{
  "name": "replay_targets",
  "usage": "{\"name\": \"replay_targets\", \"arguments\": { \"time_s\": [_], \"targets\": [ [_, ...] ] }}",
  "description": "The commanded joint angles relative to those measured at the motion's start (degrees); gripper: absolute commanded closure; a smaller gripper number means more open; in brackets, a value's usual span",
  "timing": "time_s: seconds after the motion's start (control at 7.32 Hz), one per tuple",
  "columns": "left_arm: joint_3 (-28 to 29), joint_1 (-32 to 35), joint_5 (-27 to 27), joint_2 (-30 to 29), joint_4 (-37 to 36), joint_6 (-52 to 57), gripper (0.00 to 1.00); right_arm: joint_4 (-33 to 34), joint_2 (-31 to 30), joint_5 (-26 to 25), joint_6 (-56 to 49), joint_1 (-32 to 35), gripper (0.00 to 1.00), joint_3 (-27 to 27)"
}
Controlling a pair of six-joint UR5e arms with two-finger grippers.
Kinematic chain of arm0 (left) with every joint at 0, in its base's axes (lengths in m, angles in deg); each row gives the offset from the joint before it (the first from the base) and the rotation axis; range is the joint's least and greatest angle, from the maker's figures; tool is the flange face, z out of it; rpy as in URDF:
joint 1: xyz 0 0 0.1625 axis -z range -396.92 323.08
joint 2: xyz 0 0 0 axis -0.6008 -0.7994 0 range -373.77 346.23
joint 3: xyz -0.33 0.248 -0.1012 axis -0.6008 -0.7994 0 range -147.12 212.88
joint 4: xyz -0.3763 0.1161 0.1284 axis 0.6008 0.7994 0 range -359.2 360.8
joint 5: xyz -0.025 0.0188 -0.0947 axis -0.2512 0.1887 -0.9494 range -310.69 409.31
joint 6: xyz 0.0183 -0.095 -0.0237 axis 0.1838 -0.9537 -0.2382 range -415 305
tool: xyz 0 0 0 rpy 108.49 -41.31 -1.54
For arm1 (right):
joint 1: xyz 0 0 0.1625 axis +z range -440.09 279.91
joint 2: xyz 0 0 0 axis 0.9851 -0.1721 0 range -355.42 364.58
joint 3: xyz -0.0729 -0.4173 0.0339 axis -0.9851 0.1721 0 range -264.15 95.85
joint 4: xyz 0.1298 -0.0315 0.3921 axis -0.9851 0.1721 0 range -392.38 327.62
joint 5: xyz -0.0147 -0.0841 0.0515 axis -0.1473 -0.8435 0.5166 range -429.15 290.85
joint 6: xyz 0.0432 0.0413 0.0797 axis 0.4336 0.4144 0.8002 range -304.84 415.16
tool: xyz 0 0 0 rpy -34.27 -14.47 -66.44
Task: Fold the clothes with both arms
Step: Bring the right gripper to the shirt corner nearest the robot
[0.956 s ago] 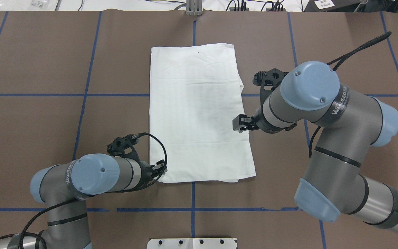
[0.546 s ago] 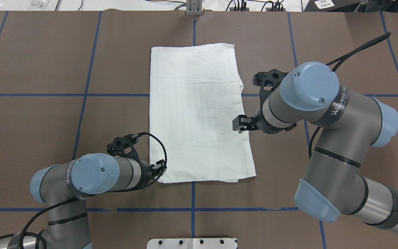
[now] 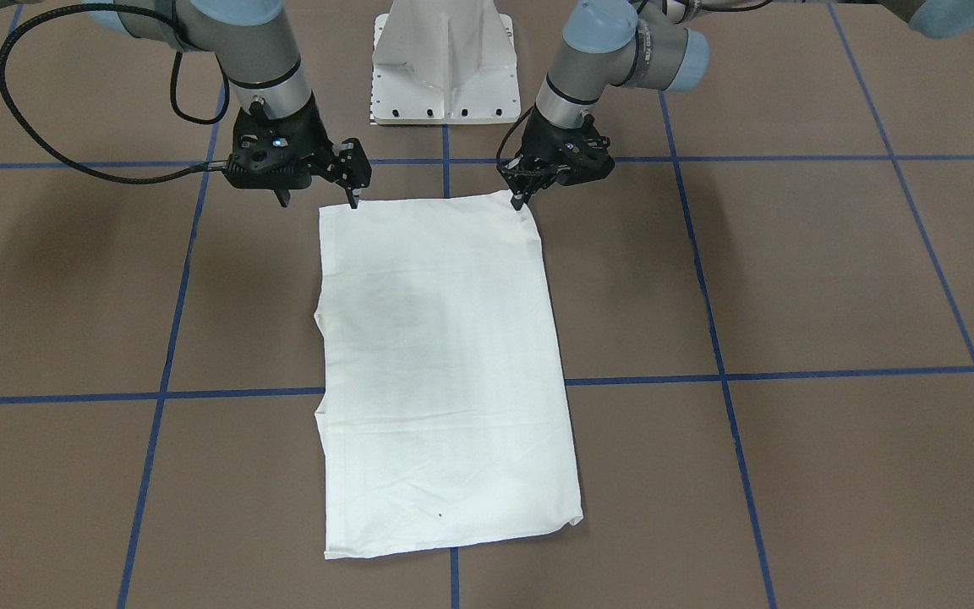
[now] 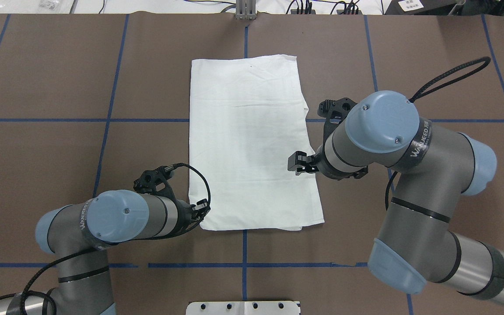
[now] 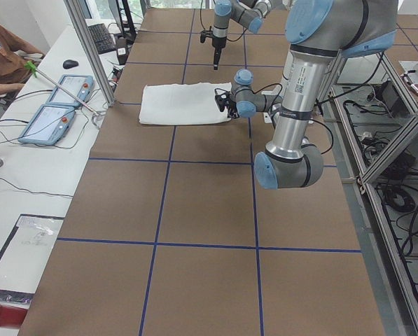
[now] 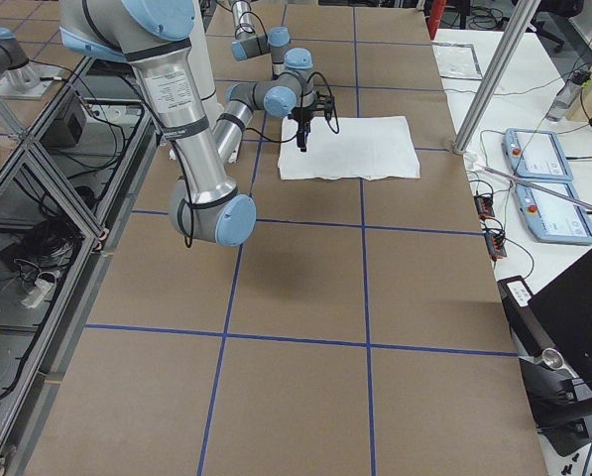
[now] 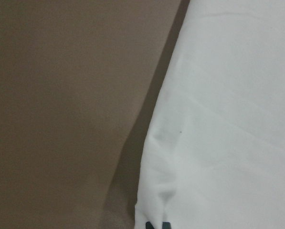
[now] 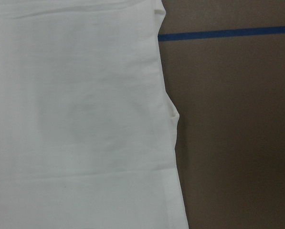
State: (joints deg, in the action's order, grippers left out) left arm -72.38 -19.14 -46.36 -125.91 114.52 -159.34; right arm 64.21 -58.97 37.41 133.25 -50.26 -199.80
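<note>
Moved: right arm (image 4: 427,144) nearer the robot; shirt (image 4: 247,140) unmoved

Since half a second ago the right arm has slid a little toward the robot's side and inward over the cloth; its black cable loop (image 4: 453,72) now sits lower; left arm (image 4: 160,218) has shifted only slightly; shirt lies as before.

Item, shirt: white, folded to a long rectangle, flat at the middle of the table (image 4: 59,175); long edges run away from the robot; short near edge lies near a blue tape line (image 4: 278,264); short far edge stops short of the table's far border; right long edge bears a small step where layers overlap; left long edge straight.

Room: bare brown surface on all four sides, wide on both flanks; white pedestal (image 3: 445,68) stands apart, beyond the near edge.

Item, right gripper (image 3: 319,201): jaws spread wide, holding nothing; the side views show it raised above the shirt by the near right corner, clear of the cloth.

Item, left gripper (image 3: 522,200): low at the near left corner, jaws drawn almost together; the wrist view shows dark fingertips (image 7: 152,225) either side of a puckered bit of hem, so it appears to pinch that corner.
</note>
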Motion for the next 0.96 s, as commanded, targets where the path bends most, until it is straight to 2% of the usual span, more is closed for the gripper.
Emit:
{"name": "replay_targets", "arguments": {
  "time_s": [0.0, 0.41, 0.68, 0.82],
  "targets": [
    [-0.1, 0.1, -0.1, -0.2, 0.0, 0.1, 1.00, 0.0, 0.1, -5.0, 14.6, -6.2, 0.00, 0.4],
    [-0.1, 0.3, -0.1, -0.2, 0.0, 0.1, 1.00, 0.2, 1.3, -5.4, 30.4, -7.4, 0.00, 3.3],
    [-0.1, 0.2, 0.0, -0.2, 0.0, 0.1, 1.00, 0.0, 4.3, -5.3, 30.7, -7.9, 0.00, 9.6],
    [-0.3, 0.3, 0.0, -0.2, -0.1, 0.1, 1.00, 0.0, 4.3, -5.3, 30.7, -8.9, 0.00, 9.9]
  ]
}}
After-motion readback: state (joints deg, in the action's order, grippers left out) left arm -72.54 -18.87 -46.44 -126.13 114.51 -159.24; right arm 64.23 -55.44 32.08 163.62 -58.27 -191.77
